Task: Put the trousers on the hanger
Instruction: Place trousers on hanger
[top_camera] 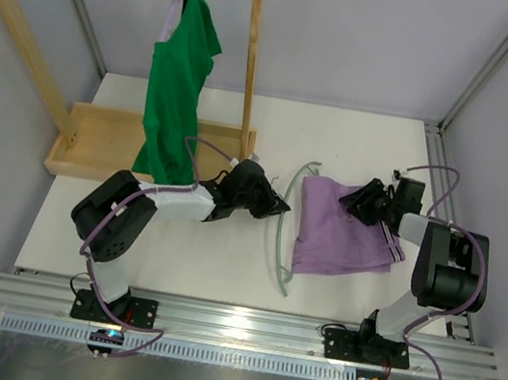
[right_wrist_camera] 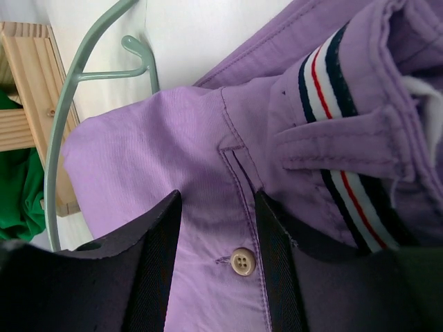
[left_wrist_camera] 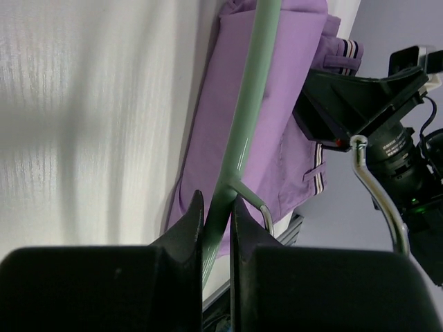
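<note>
Left arm: stretched low across the table, left gripper (top_camera: 278, 204) clenched on the hanger (top_camera: 277, 243).
Right arm: folded inward, right gripper (top_camera: 359, 204) down on the trousers (top_camera: 344, 234), jaws parted.
Trousers: folded flat at the table's right, with the hanger along their left edge.
Right wrist alone: a button (right_wrist_camera: 241, 261).

From overhead, the thin mint-green plastic hanger (top_camera: 275, 252) slips out of sight under the left gripper (top_camera: 279, 204), at nine o'clock of the folded lilac fabric trousers (top_camera: 339, 234). The right gripper (top_camera: 357, 205) covers their one o'clock corner, and the buttons are too small to see.
</note>
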